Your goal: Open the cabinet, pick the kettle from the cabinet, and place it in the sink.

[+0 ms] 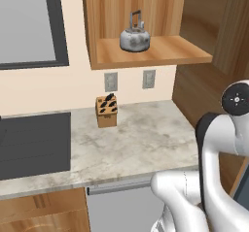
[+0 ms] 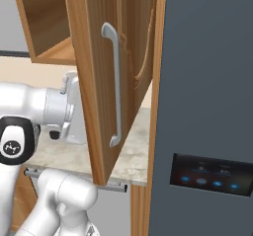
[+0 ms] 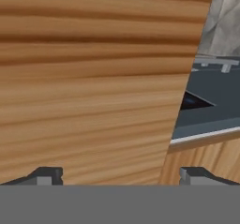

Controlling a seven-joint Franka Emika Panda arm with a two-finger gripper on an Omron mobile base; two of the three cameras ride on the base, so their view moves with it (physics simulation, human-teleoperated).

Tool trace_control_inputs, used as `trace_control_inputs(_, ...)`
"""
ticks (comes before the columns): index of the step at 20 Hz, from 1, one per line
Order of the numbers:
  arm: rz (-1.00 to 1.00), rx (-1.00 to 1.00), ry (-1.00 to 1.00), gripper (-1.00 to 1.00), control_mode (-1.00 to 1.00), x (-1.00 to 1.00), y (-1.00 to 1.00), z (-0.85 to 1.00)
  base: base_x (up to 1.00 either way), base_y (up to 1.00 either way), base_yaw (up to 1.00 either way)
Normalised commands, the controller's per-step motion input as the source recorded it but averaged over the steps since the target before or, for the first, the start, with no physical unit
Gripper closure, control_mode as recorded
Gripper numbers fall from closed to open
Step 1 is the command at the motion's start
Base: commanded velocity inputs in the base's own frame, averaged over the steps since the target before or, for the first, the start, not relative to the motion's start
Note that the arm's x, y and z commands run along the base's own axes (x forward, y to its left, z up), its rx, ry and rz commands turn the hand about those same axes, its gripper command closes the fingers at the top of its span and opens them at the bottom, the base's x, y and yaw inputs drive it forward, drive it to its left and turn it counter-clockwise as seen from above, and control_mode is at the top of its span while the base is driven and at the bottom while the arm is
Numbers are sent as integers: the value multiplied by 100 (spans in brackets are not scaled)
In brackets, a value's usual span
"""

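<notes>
Left base view showed the cabinet (image 1: 146, 51) standing open, with the kettle (image 1: 134, 38) upright on its pale shelf, toward the shelf's front edge and left of centre, nothing touching it. Below, on the marbled surface (image 1: 141, 143), a knife block (image 1: 107, 111) stood against the back edge, and the black sink (image 1: 34, 146) lay at the surface's left end. Hand view showed the gripper (image 3: 121, 175) with its fingers (image 3: 47, 175) spread wide and empty, wood grain of the swung-out door (image 3: 89, 87) close in front of them. Right base view showed that door (image 2: 118, 72) and its silver bar handle (image 2: 116, 84) hanging out over the front edge of the surface, the white arm just behind it. In my judgement the chief risk lay in the arm striking the open door while swinging round toward the shelf, knocking it back across the opening. The kettle's arched handle was thin; a misaligned approach could tip it off the shelf. The sink's faucet was cut off, and how near the fingers stood to the door could not be judged.
</notes>
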Motion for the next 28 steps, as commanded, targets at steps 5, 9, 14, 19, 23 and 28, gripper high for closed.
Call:
trace_control_inputs(5, 8, -8, -1, -100, -100, 0, 15, 7, 0, 0, 0)
trace_control_inputs(9, 12, -22, 0, -100, -100, 0, 38, 11, 0, 0, 0)
trace_control_inputs(14, 21, -36, 1, -100, -100, 0, 41, 25, 0, 0, 0)
trace_control_inputs(19, 30, -37, 6, -100, -100, 0, 39, 30, 0, 0, 0)
trace_control_inputs(23, 34, -34, 15, -100, -100, 0, 35, 30, 0, 0, 0)
trace_control_inputs(28, 38, -37, 25, -100, -100, 1, 34, 18, 0, 0, 0)
